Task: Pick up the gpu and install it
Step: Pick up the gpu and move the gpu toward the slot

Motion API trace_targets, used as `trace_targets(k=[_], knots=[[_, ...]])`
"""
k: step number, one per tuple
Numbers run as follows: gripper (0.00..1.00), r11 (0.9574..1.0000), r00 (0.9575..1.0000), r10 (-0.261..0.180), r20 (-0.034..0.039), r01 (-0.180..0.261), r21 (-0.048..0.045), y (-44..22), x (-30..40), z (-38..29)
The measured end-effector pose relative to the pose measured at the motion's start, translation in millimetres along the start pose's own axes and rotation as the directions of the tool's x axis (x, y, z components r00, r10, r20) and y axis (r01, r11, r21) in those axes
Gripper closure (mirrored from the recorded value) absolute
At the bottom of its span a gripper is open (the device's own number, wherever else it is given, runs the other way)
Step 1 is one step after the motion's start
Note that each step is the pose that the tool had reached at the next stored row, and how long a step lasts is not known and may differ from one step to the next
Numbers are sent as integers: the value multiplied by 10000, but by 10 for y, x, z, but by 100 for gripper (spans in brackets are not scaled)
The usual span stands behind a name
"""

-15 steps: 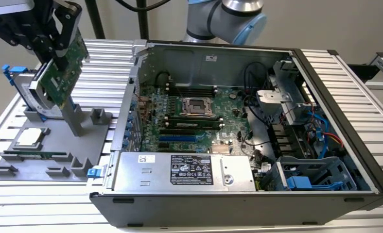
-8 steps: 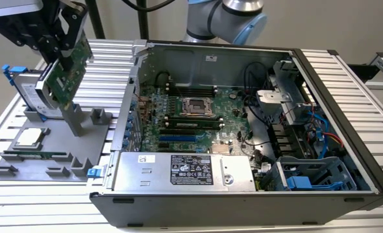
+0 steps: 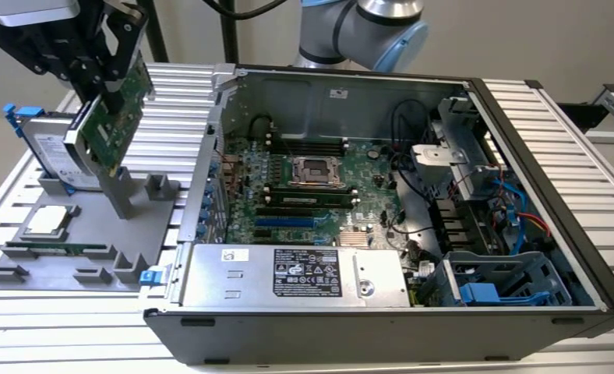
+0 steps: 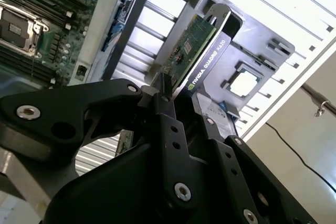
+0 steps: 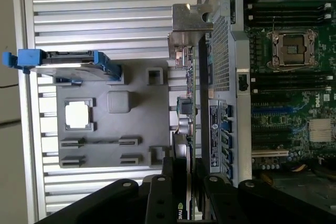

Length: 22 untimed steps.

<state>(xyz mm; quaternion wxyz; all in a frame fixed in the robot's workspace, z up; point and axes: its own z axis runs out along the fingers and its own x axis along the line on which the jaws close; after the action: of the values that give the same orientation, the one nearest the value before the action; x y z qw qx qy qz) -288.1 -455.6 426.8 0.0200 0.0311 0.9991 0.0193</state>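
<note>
End effector [image 3: 101, 82] clamps white-lettered gpu [image 3: 118, 113] above tray [image 3: 91, 230].

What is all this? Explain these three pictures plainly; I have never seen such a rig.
It is a robot arm beside an open computer case. The exterior view looks on from off the arm; both wrist views ride on the arm, behind its gripper. The gripper is shut on the gpu, a green card with a silver bracket, tilted over a grey holder. On that holder sit a hard drive with blue rails, a processor chip and a memory stick.
</note>
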Motion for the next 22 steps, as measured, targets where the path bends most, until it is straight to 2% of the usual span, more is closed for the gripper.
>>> trace_targets(k=[9, 22], knots=[[100, 10000, 10000, -2, 0, 2, 0, 1, -20, 1], [100, 10000, 10000, -1, -2, 1, 0, 9, -149, 6]])
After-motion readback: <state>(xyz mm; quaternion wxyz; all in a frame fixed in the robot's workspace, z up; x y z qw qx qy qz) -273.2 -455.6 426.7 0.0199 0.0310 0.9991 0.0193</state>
